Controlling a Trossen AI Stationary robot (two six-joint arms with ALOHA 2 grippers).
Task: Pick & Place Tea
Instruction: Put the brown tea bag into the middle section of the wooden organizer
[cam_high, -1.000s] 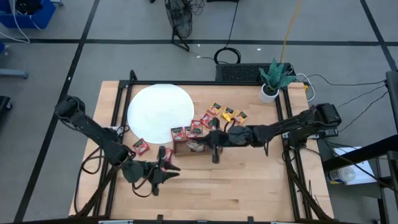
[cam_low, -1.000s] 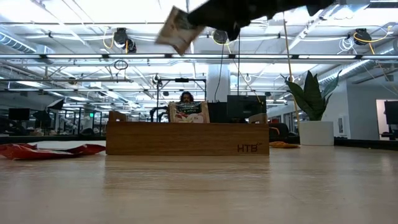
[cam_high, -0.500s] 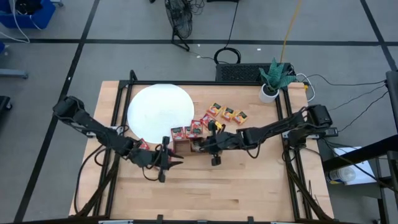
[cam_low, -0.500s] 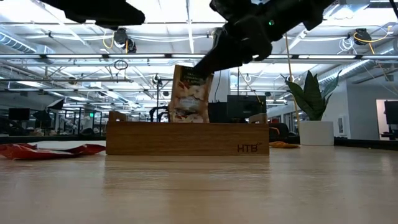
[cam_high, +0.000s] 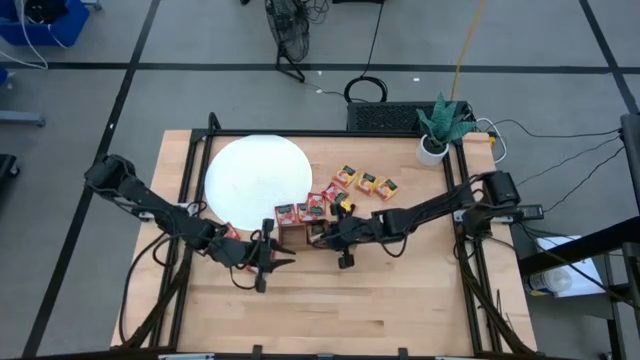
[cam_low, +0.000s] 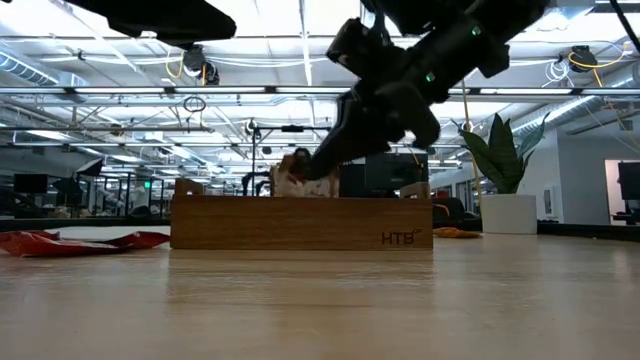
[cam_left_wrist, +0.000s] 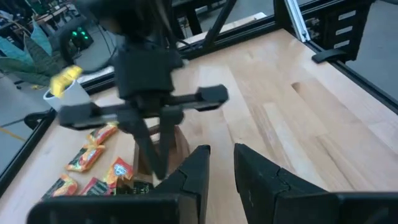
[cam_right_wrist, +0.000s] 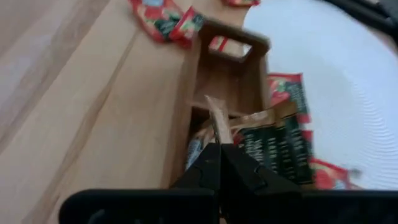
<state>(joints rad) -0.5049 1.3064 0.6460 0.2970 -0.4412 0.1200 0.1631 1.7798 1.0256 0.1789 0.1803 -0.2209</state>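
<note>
Over the wooden tray (cam_low: 300, 222), we have lowered our right gripper (cam_low: 318, 168), fingers pinched on a pale tea sachet (cam_right_wrist: 219, 122), into a compartment; release seems next. Our left gripper (cam_high: 268, 254) hovers nearby, fingers slightly apart and empty.

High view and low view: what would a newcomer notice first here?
The right gripper dips into the wooden tray at table centre, shut on a tea sachet. The big white disc lies behind the tray, with red and orange sachets scattered beside it. The left gripper hovers nearby.
</note>
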